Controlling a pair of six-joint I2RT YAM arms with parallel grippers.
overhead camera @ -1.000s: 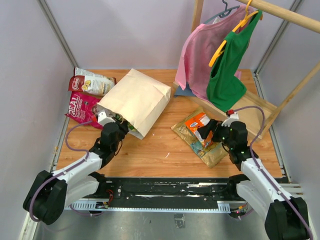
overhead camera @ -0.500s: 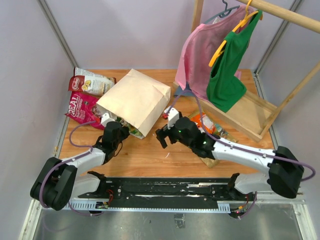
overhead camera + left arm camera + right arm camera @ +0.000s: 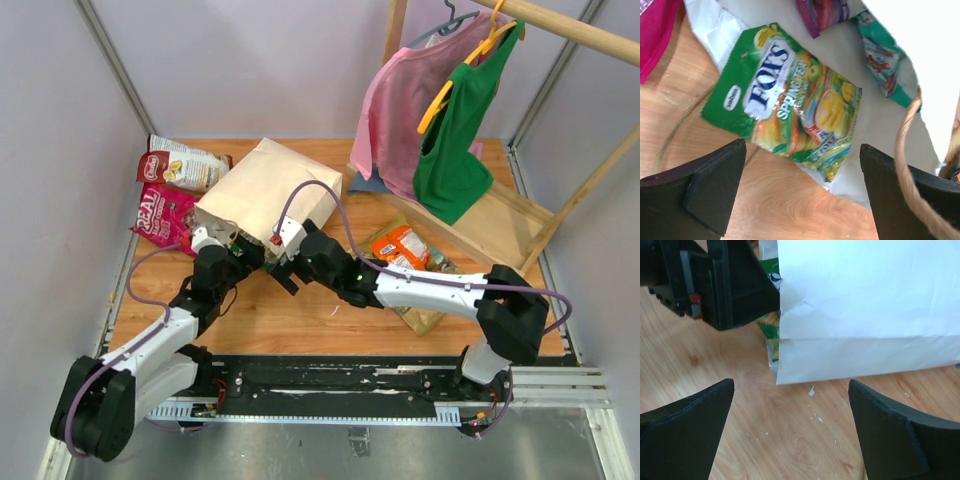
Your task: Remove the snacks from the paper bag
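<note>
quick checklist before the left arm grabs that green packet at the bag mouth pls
1. Left jaws open and aimed at the green packet: ok.
2. Green packet exposed at the mouth of the paper bag: ok.
3. Loop handle clear of the left jaws: not ok, it lies across one of them.
4. Right jaws steadying the bag: not ok, they are open and short of its edge.
5. Arms clear of each other: cannot tell.

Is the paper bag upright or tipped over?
Tipped: the paper bag lies flat on the table, green packet poking from its mouth.
</note>
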